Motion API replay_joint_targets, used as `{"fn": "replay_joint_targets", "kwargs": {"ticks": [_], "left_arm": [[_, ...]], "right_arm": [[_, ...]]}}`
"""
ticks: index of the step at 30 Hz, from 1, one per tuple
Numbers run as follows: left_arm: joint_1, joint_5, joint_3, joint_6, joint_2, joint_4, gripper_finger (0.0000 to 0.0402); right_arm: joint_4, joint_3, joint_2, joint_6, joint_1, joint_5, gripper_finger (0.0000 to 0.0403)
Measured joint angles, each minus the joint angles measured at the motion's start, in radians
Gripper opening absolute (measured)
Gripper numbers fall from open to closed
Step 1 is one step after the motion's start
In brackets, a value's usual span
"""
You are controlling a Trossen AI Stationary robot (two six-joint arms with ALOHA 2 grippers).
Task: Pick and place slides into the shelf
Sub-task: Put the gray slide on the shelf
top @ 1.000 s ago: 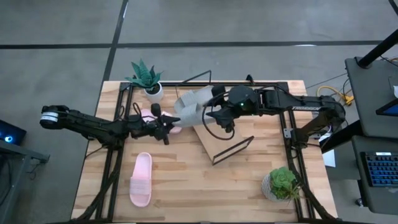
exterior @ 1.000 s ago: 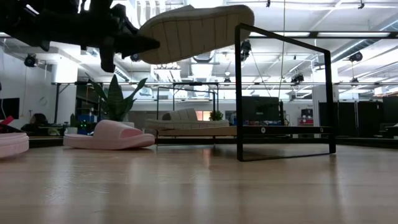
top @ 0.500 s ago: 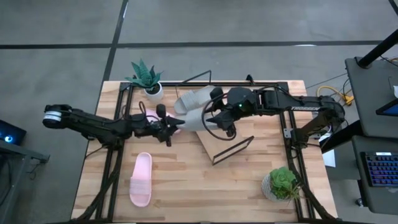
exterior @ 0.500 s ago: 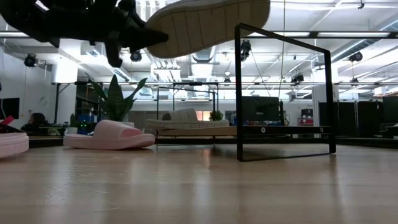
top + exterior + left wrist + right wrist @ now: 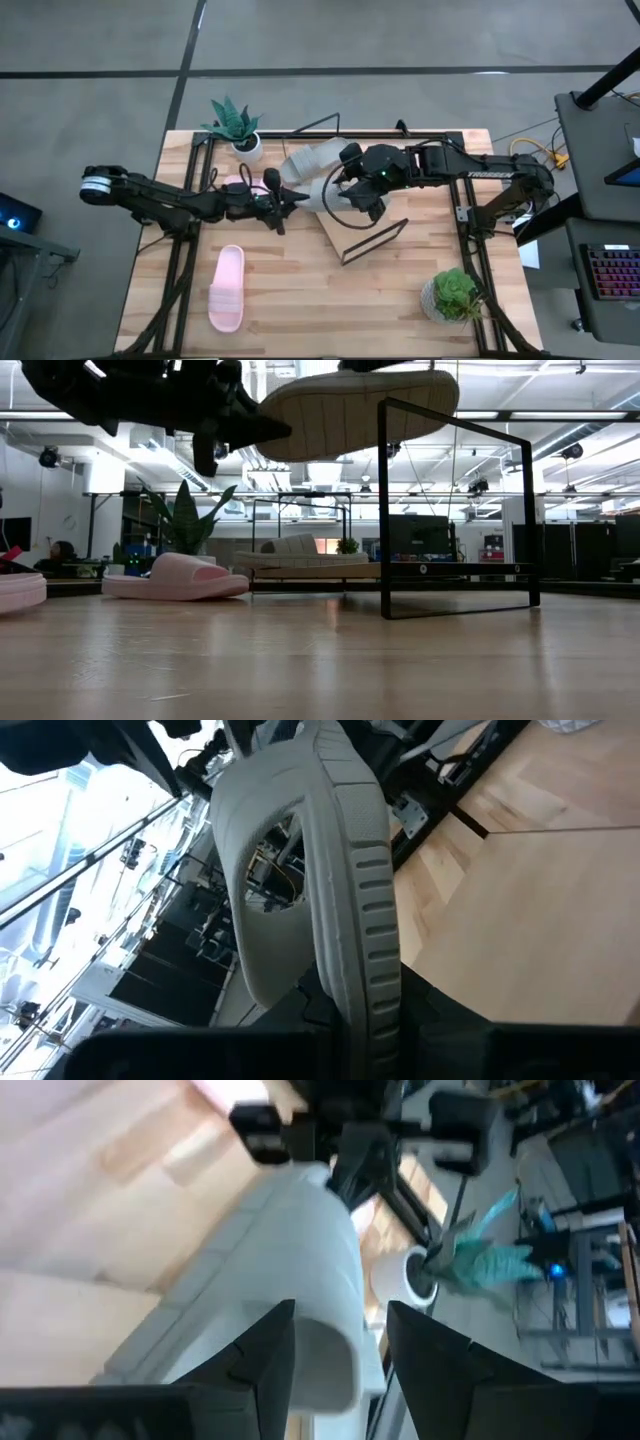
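My left gripper (image 5: 288,200) is shut on a grey slide (image 5: 316,193), carried in the air over the near-left part of the shelf (image 5: 345,230). The low view shows its ribbed sole (image 5: 360,410) high beside the shelf's black wire frame (image 5: 383,510). My right gripper (image 5: 340,1315) is open, its fingers on either side of that slide's far end (image 5: 320,1270). A second grey slide (image 5: 308,158) lies at the shelf's far-left end. One pink slide (image 5: 227,288) lies flat near the table's near-left corner. Another pink slide (image 5: 235,183) shows partly under my left arm. My left gripper holds the grey slide by the end nearest the table's left (image 5: 268,422), reaching level from the left, along its length. The slide is lifted clear, roughly level with its sole downward. My own gripper hides the place of contact in the left wrist view. My right gripper: whether its fingers (image 5: 265,1350) touch the slide, I cannot tell.
A spiky plant in a white pot (image 5: 236,128) stands at the far-left corner, and a leafy potted plant (image 5: 455,295) at the near-right corner. Bare planks (image 5: 330,310) lie between the pink slide and the leafy plant.
My left arm has carried the grey slide toward the table's right, toward the shelf and my right gripper. The slide has stayed lifted clear and roughly level the whole time.
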Motion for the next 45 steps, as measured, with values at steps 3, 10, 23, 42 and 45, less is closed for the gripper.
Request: {"fn": "replay_joint_targets", "kwargs": {"ticks": [3,10,23,42,45], "left_arm": [[-0.001,0.002,0.0,0.003,-0.013,0.008,0.0011],[0.0,0.028,0.011,0.003,-0.023,0.001,0.001],[0.0,0.063,0.048,0.007,0.029,0.007,0.001],[0.0,-0.092,0.043,-0.291,-0.114,-0.272,0.0195],[-0.001,-0.075,0.041,-0.367,-0.181,-0.378,0.022]], "right_arm": [[-0.013,0.0,-0.002,0.01,-0.002,0.011,0.015],[-0.005,0.0,-0.002,-0.001,-0.001,-0.04,0.015],[0.012,0.0,-0.003,-0.042,-0.001,-0.145,0.0085],[0.004,-0.017,-0.001,-0.123,-0.033,-0.131,0.0009],[0.037,-0.051,-0.001,-0.18,-0.049,-0.135,0.0009]]}}
